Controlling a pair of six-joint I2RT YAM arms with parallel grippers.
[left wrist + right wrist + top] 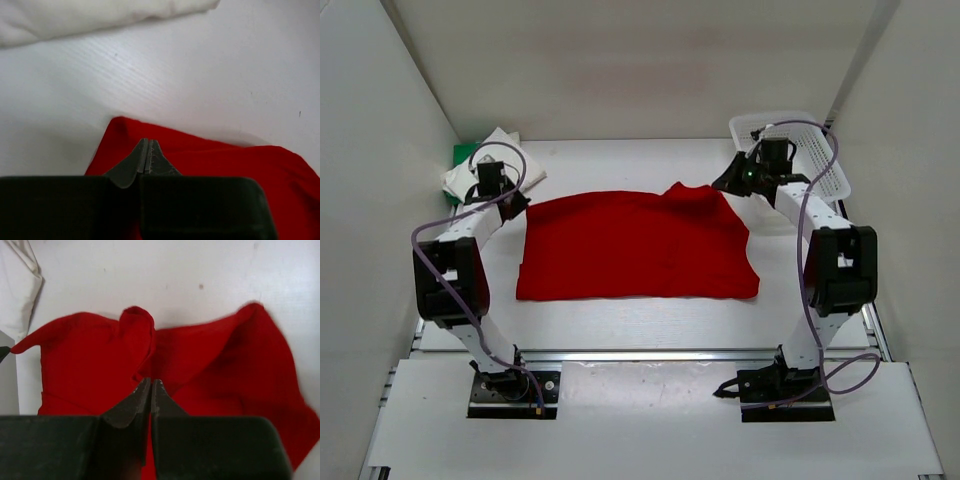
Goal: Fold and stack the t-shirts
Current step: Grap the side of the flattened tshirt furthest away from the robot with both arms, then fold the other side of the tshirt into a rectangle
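1. Nearest the arm bases, at 6 o'clock, the white table (620, 320) lies bare between the mounts and the cloth.
2. At the middle of the table the red t-shirt (635, 250) is spread mostly flat, wider than deep, with its near hem running straight from 8 to 4 o'clock.
3. At the shirt's 10 o'clock corner sits the left gripper (517, 207). In its wrist view the fingers (155, 159) are pressed together right over that red corner. Whether any cloth is pinched between them cannot be told.
4. At the shirt's 1 o'clock edge the cloth bunches up into a raised fold. The right gripper (722, 185) hangs just beside that fold.
5. In the right wrist view its fingers (162, 400) are also pressed together, above the rumpled red cloth. A pinch cannot be made out there either.
6. Farther off, at 10 o'clock on the table, the folded white t-shirt (508, 158) lies on top of the green t-shirt (461, 156), of which only an edge shows.
7. Farthest, at 1 o'clock, the white mesh basket (817, 150) stands behind the right arm.
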